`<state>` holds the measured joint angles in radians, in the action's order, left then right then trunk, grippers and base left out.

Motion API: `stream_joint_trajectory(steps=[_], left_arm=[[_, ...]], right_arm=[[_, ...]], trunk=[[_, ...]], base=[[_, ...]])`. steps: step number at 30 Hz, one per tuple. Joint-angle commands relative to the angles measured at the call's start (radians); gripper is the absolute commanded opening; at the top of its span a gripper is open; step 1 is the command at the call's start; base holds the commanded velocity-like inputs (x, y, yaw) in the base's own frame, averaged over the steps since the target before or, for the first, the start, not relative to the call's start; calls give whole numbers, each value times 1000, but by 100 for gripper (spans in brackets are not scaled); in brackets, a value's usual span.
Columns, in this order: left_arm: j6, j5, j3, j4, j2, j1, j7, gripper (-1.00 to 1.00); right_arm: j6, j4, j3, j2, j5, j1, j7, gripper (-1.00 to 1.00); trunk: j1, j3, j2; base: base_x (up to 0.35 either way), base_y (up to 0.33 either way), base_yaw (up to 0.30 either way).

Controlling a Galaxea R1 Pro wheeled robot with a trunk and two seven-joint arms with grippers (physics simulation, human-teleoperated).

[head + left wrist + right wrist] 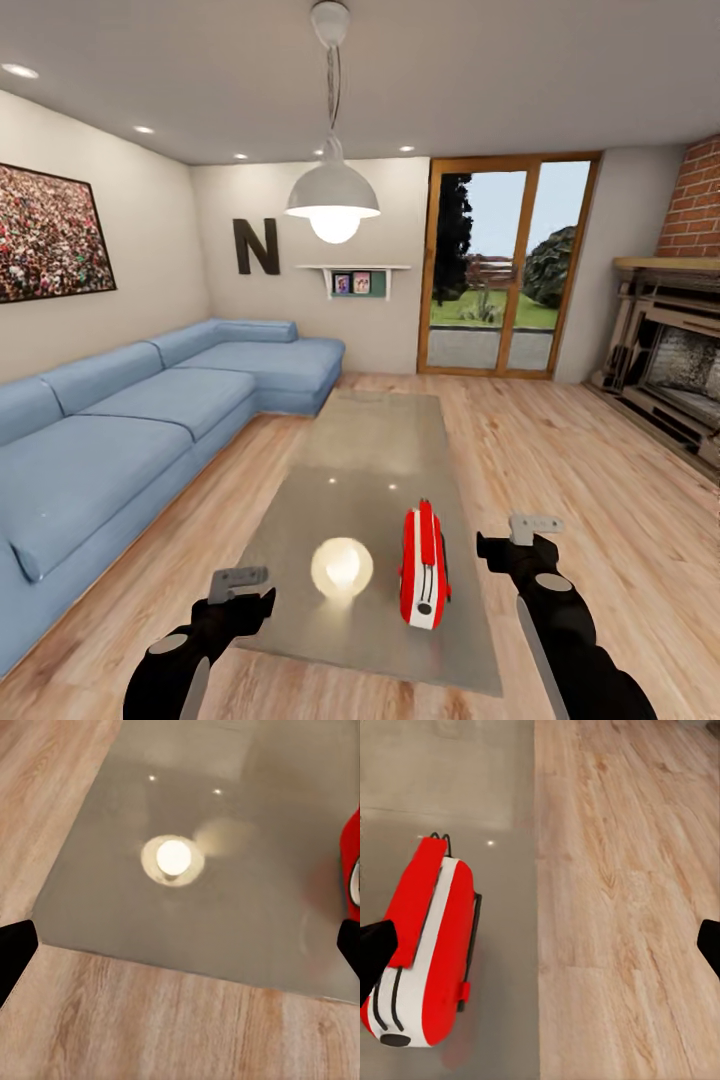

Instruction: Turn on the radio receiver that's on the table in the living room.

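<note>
The small bright-red radio (424, 568) stands on the near right of the glossy grey worktop (300, 560). The right hand (520, 548) hangs just beside it, wide open and empty. Next, I think, it must reach left to the radio's switch.

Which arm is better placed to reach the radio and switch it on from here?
Likely the right. In the head view the right gripper hangs just beside the radio receiver near the table's near right edge, while the left gripper sits farther off, across the lamp reflection. Both look open.
</note>
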<state>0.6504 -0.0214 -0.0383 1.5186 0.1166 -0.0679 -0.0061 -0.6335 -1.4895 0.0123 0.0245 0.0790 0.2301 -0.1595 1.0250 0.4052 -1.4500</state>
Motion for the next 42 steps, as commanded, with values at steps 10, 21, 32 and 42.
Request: stream_joint_trajectory(steps=[10, 21, 32, 42], left_arm=[[0, 0, 0, 0, 0, 0, 0, 100], [-2, 0, 1, 0, 0, 0, 2, 100], [-2, 0, 2, -1, 1, 0, 4, 100], [-3, 0, 2, -2, 2, -1, 5, 100]], right_arm=[[0, 3, 0, 0, -1, 0, 0, 100], [1, 5, -2, 0, -1, 0, 0, 100], [11, 33, 0, 0, -2, 0, -3, 100], [15, 203, -3, 2, -3, 121, -2, 100]], trunk=[[0, 0, 0], [0, 0, 0], [0, 0, 0], [0, 0, 0]], base=[[171, 299, -103], [47, 78, -21], [0, 0, 0], [0, 0, 0]])
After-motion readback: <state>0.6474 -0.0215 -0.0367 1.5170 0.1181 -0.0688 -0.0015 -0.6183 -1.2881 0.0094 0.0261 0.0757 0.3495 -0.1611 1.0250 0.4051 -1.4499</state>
